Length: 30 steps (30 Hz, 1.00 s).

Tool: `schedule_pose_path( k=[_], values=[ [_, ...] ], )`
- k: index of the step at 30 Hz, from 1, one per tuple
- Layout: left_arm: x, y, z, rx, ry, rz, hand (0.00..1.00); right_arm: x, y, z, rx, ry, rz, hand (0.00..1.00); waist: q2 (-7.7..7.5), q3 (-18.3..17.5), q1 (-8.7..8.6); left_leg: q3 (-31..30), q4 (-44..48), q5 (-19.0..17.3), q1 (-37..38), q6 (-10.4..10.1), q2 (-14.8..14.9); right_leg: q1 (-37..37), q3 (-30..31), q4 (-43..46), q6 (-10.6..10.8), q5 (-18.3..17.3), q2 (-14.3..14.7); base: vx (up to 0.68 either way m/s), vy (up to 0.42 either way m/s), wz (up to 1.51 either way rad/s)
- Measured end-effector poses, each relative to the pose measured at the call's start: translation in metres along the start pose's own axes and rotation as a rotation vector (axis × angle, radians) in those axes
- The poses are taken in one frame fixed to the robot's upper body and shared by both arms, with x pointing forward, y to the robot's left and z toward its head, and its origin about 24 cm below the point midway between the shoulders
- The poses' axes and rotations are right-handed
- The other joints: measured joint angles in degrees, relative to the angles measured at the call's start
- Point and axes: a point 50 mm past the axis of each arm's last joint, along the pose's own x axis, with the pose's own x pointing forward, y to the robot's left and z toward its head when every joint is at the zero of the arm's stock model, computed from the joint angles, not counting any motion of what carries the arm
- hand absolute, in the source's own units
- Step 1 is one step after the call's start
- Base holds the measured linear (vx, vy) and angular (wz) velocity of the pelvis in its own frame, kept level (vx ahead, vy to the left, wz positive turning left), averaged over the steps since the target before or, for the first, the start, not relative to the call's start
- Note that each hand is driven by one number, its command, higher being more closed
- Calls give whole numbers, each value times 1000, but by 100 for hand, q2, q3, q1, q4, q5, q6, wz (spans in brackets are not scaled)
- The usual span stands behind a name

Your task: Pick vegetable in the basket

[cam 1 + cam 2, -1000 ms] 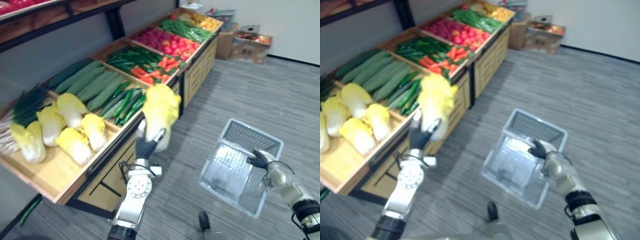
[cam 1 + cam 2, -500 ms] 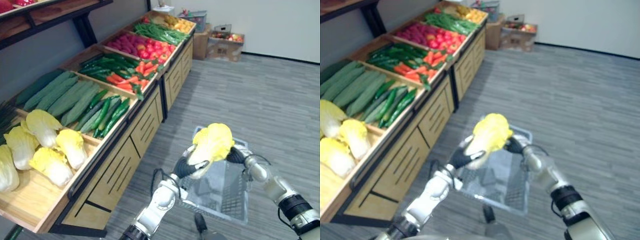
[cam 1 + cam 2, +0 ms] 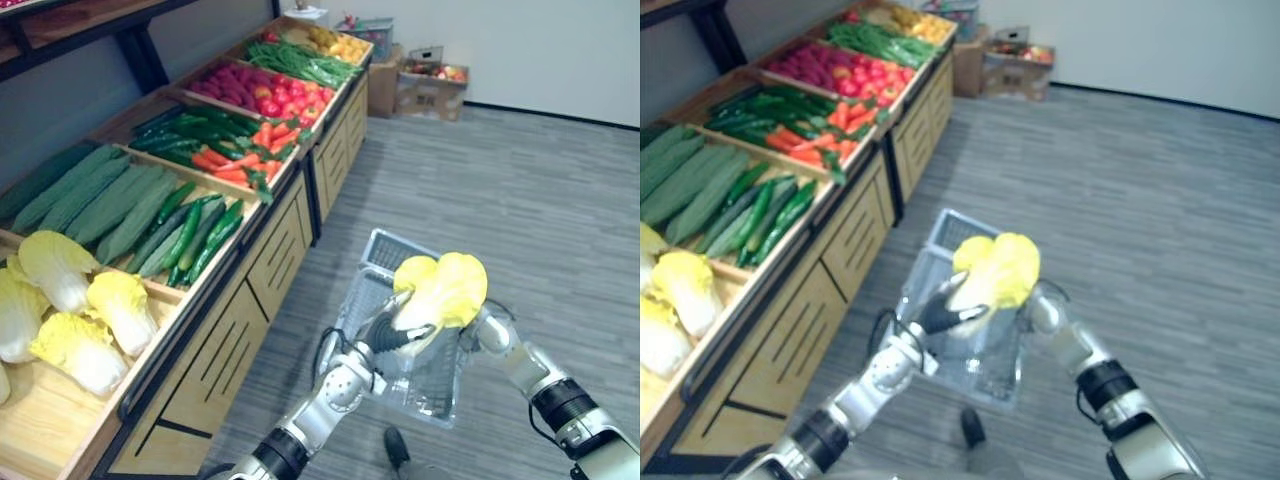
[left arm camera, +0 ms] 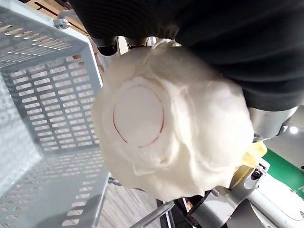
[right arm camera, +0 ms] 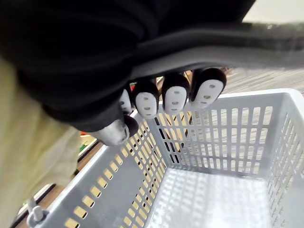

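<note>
A yellow napa cabbage [image 3: 441, 290] hangs leaf end up over the grey plastic basket [image 3: 385, 262], with my left hand [image 3: 386, 336] shut round its white stem end. In the left wrist view the cabbage's cut base [image 4: 166, 137] sits right above the basket's mesh wall [image 4: 42, 95]. My right hand [image 3: 1041, 311] is at the basket's near right side. Its fingers [image 5: 175, 97] are curled under the basket's grey handle [image 5: 213, 42], holding the basket off the floor. The basket's inside [image 5: 213, 190] holds nothing.
A wooden produce stand [image 3: 230, 300] runs along the left, with more napa cabbages [image 3: 80, 320], cucumbers [image 3: 190, 230], carrots [image 3: 240, 160] and red vegetables [image 3: 260, 90]. Cardboard boxes [image 3: 430, 85] stand by the far wall. Grey plank floor [image 3: 560, 200] spreads to the right.
My left hand has carried the cabbage away from the stand, to above the basket and now lower over it. The view has swung right; the right hand still holds the basket.
</note>
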Motion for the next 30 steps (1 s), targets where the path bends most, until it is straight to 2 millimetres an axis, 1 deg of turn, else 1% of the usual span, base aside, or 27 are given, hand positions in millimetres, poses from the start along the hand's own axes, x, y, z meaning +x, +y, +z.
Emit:
schedule_pose_path(
  k=[3, 5, 6, 8, 9, 10, 12, 17, 22, 24, 27, 29, 30],
  values=[
    [6, -4, -6, 79, 16, -25, 100, 2, 3, -9, -3, 46, 38, 100, 2, 1, -5, -3, 0, 0, 3, 0, -3, -6, 21, 0, 0, 0, 11, -74, -13, -3],
    [7, -5, -11, 99, 35, -38, 100, 2, 4, -11, -5, 58, 47, 100, 6, 6, -6, -25, -1, 1, 2, 1, -8, -8, 31, 0, 0, 0, 10, -67, -15, -1],
    [6, -6, -16, 129, 50, -50, 0, 1, 5, -13, -6, 65, 50, 100, 11, 9, -9, -54, -1, 0, 2, 2, -13, -7, 35, 1, 0, 0, 10, -89, -18, 1],
    [3, -9, -27, 175, 103, -77, 0, 1, 4, -14, -8, 68, 49, 100, 18, 14, -21, -76, -1, 0, 0, 3, -21, -7, 39, 2, 0, 0, 6, -83, -13, 0],
    [-3, -12, -42, 214, 191, -115, 0, 3, 0, -12, -13, 58, 41, 100, 29, 21, -60, -78, -2, -1, 1, 4, -28, -8, 50, 4, 0, 0, 4, -78, -9, 0],
    [-12, -16, -60, 252, 297, -164, 0, 9, -3, -3, -11, 23, 28, 100, 40, 45, -160, -91, -4, -1, 0, 5, -31, -9, 54, 6, 0, 0, -2, -79, -10, -1],
    [-20, -19, -73, 286, 374, -213, 0, 13, -9, 9, -22, -39, 18, 100, 50, 121, -193, -92, -3, -2, -2, 9, -42, -18, 78, 10, 0, 0, -6, -84, -11, 0],
    [-13, -23, -67, 300, 344, -276, 0, 18, -8, 22, -7, -92, 13, 100, 138, 201, -148, -118, -1, -1, -18, 15, -39, -20, 76, 11, 0, 0, -11, -67, -8, 3],
    [-3, -24, -56, 321, 284, -304, 0, 22, -17, 28, -10, -115, -16, 100, 146, 272, -148, -120, -2, -5, -16, 18, -37, -9, 72, 11, 0, 0, -15, -47, 2, 1],
    [0, -23, -52, 321, 266, -304, 0, 21, -18, 28, -11, -116, -19, 100, 151, 303, -148, -127, -3, -6, -20, 18, -35, -8, 65, 11, 0, 0, -17, -54, -5, 2],
    [5, -21, -45, 315, 238, -296, 0, 21, -19, 25, -10, -100, -22, 100, 167, 342, -162, -219, -23, -3, -84, 24, -24, -4, -27, 11, -1, -2, -45, -69, -20, 15],
    [10, -19, -35, 301, 195, -277, 0, 17, -22, 15, 17, -65, -44, 100, 180, 361, -149, -356, -32, 10, -127, 41, -18, 17, -168, 12, -24, -20, -94, -67, -27, 38],
    [14, -16, -27, 288, 159, -255, 0, 13, -23, 7, 38, -37, -59, 100, 191, 371, -138, -479, -34, 25, -181, 64, -8, 49, -256, 12, -33, -27, -130, -77, -28, 48]
  ],
)
